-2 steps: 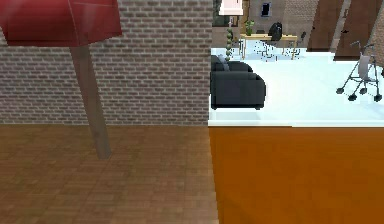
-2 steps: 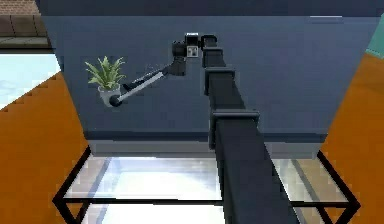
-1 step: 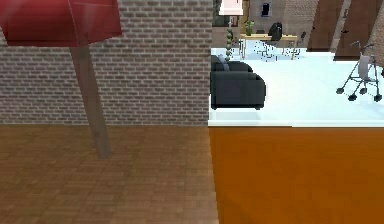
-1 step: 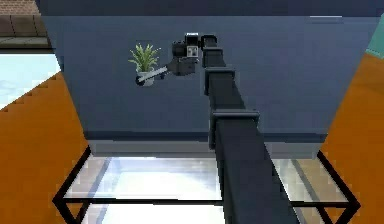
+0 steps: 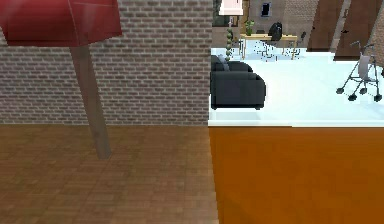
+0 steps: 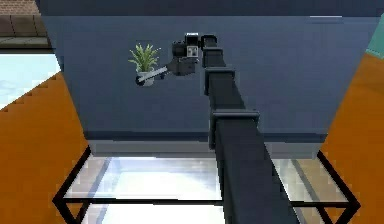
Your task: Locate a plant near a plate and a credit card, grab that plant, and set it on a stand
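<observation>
We see the end effector (image 6: 158, 75) holding the plant (image 6: 144, 57) against a blue wall (image 6: 290, 70). Our arm (image 6: 240, 140) crosses a glass counter (image 6: 140, 182).

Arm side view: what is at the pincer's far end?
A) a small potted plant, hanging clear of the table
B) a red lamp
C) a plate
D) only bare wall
A: a green-leaved potted plant hangs at the finger end of the pincer, in front of the blue-grey wall and well above the glass-topped table.
</observation>
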Motion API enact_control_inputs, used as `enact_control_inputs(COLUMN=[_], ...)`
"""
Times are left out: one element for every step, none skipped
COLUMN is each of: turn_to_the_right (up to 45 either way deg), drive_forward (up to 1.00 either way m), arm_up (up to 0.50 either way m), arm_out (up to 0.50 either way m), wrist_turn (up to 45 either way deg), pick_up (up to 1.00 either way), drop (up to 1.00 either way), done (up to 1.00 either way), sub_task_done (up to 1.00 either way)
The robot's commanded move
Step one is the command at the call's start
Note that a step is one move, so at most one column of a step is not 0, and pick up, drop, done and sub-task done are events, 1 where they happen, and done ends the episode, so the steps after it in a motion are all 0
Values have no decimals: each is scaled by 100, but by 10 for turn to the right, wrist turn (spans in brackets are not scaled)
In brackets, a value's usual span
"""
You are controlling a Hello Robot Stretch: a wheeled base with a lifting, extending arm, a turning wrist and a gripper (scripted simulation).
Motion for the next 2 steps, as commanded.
enact_control_inputs(turn_to_the_right=[0,0], drive_forward=[0,0], arm_up=[0,0], arm_out=[0,0], wrist_turn=[450,0], pick_up=[0,0], drop=[0,100], done=[0,0], sub_task_done=[0,0])
